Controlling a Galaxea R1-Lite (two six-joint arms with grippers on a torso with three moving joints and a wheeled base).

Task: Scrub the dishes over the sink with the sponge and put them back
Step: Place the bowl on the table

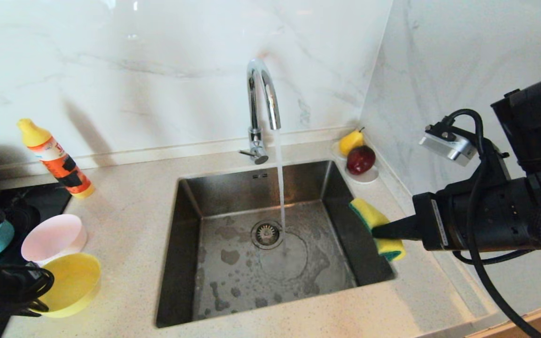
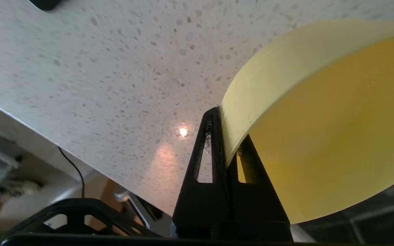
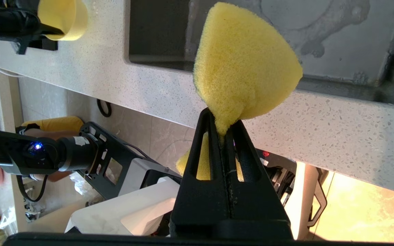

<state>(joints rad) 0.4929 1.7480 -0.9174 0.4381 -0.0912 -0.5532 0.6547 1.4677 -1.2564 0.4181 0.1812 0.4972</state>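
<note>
My left gripper (image 1: 44, 306) (image 2: 225, 136) is shut on the rim of the yellow bowl (image 1: 71, 284) (image 2: 320, 119), which tilts over the counter at the near left. The pink bowl (image 1: 53, 237) stands just behind it. A light blue bowl (image 1: 0, 237) is partly hidden by my left arm. My right gripper (image 1: 379, 231) (image 3: 222, 128) is shut on the yellow and green sponge (image 1: 377, 228) (image 3: 245, 68), held over the right edge of the steel sink (image 1: 233, 188). Water runs from the chrome tap (image 1: 261, 94) towards the drain (image 1: 266, 233).
An orange bottle with a yellow cap (image 1: 57, 159) stands at the back left beside a black hob (image 1: 40, 202). A white saucer (image 1: 369, 178) with a pear and a red apple sits in the back right corner. The marble wall closes in on the right.
</note>
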